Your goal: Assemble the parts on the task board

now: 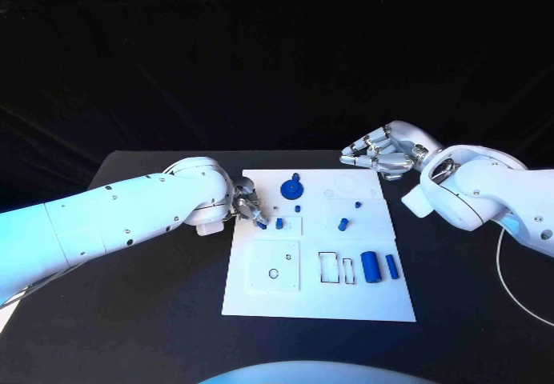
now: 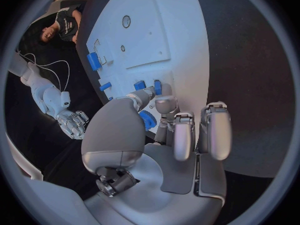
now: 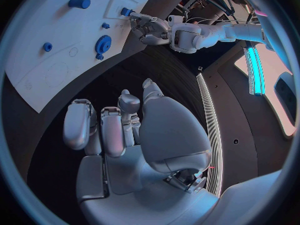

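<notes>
i see the left hand (image 1: 246, 206) at the board's (image 1: 266, 300) left edge, pinching a small blue part (image 2: 147, 120) | right hand (image 1: 381, 151) hovers off the far right corner, fingers curled on nothing | blue gear (image 1: 292, 190), cylinder (image 1: 371, 266) lie on the board

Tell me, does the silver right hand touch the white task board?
Apart. The right wrist view shows the right hand over black table, a clear gap from the white task board.
</notes>
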